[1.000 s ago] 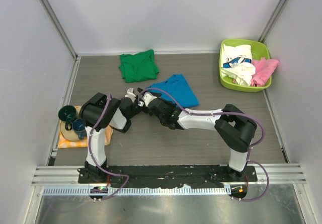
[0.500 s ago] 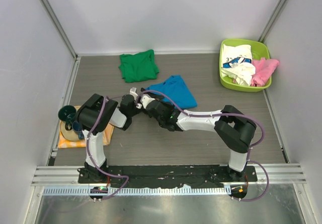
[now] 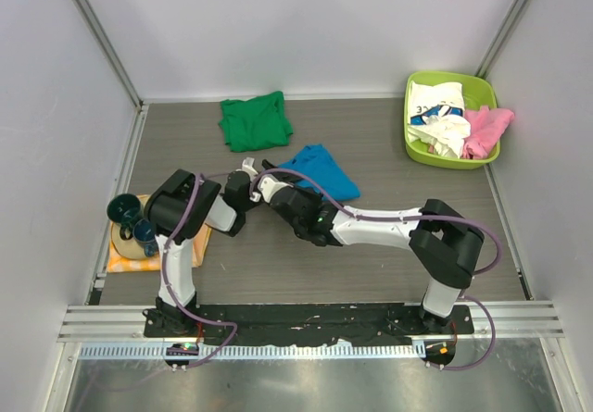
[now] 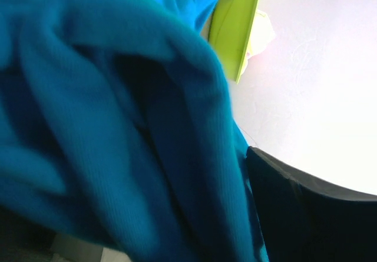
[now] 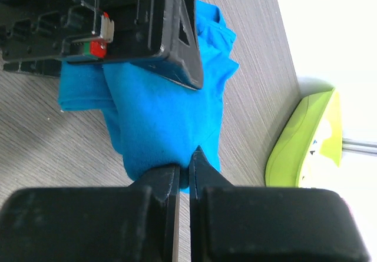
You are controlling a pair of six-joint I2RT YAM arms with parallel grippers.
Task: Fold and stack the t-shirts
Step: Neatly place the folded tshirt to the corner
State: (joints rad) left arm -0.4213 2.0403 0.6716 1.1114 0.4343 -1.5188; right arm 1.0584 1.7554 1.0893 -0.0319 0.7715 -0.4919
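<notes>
White walls (image 3: 306,23) round a grey wood-grain table (image 3: 278,264), lime bin (image 3: 409,127) in the far right corner holding a white shirt (image 3: 437,106) and a pink shirt (image 3: 486,130), green shirt (image 3: 255,121) near the far edge, blue shirt (image 3: 324,167) mid-table, right gripper (image 5: 184,171) pinched on its edge, left gripper (image 3: 243,182) spread wide against it.

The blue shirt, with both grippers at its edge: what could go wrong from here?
The right gripper pinches only a small fold of the blue shirt, so the cloth may slip out when pulled. The left gripper sits very close beside it, so the two could bump. The shirt lies bunched, not flat, so the fold may come out crooked.
</notes>
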